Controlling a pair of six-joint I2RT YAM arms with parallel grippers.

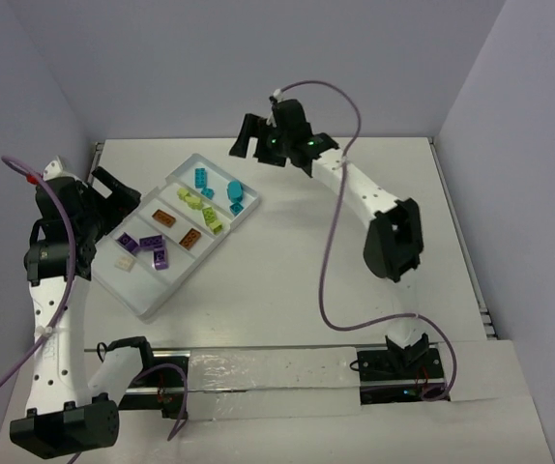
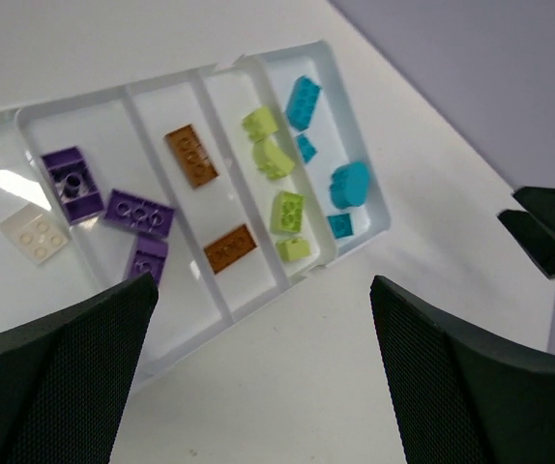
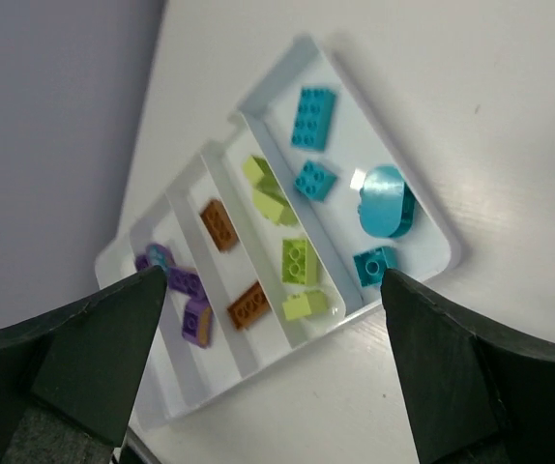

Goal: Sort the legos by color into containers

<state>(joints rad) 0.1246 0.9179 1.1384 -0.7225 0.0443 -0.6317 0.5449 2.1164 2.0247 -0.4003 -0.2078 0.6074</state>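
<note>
The white tray [image 1: 147,307] lies left of centre on the table, and each of its containers holds legos of one colour. From right to left these are teal [image 1: 235,190], lime green [image 1: 205,215], orange-brown [image 1: 165,217], purple and white. My left gripper [image 1: 111,191] hangs open at the tray's left side and holds nothing [image 2: 263,285]. Above the tray's far right corner my right gripper [image 1: 248,143] is open and empty [image 3: 276,274]. The right wrist view looks down on the teal [image 3: 313,117] and lime bricks [image 3: 299,261].
Grey walls close in the table on the left, back and right. A purple cable [image 1: 328,261] loops from the right arm across the table to its base. The right gripper's dark fingers [image 2: 548,237] show at the right edge of the left wrist view.
</note>
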